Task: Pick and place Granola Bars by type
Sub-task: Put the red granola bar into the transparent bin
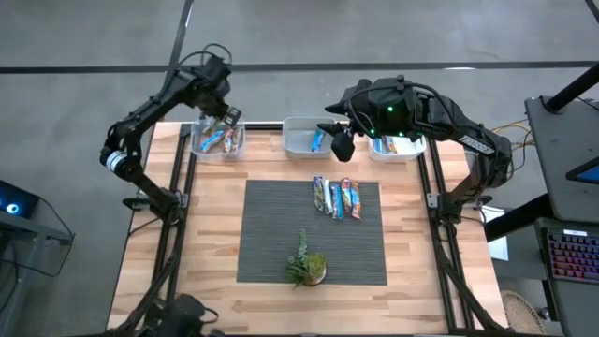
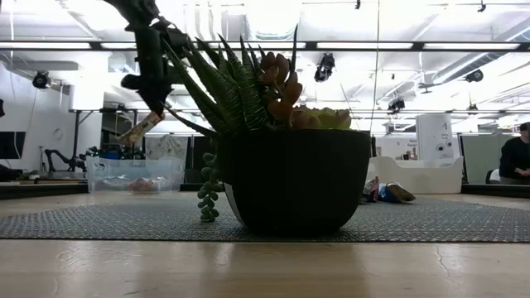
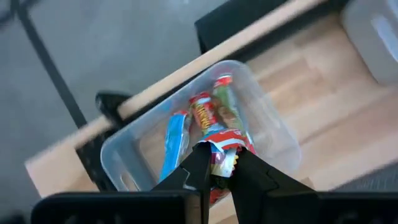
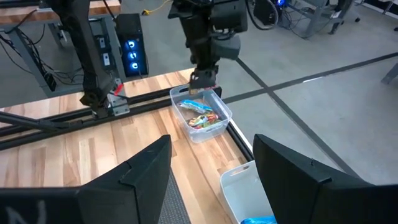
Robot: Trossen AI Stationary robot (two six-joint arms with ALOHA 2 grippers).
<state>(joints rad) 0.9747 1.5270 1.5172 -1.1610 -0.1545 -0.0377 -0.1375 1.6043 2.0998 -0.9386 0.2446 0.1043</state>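
The left gripper (image 1: 229,116) hangs over the clear plastic bin (image 1: 198,148) at about eleven o'clock on the wooden table (image 1: 211,239), its two dark fingers (image 3: 198,167) pinched narrow on a granola bar in a red and white shiny wrapper (image 3: 221,144). The bar is held above the bin, not yet lying in it. Inside that bin lie more bars — a blue-wrapped one (image 3: 175,140) beside a red and orange one (image 3: 203,112).

The right gripper (image 1: 341,140) hovers near twelve o'clock, beside the middle bin (image 1: 298,124), which holds one blue bar (image 1: 316,140). Its fingers (image 4: 124,180) stand half open with nothing between them.

A third bin (image 1: 379,153) at one o'clock holds an orange-wrapped bar (image 1: 391,144). On the dark woven mat (image 1: 271,234) at the table's centre, a row of five multicoloured bars (image 1: 336,197) lies side by side, and a small green plant in a dark pot (image 1: 307,266) stands toward six o'clock.
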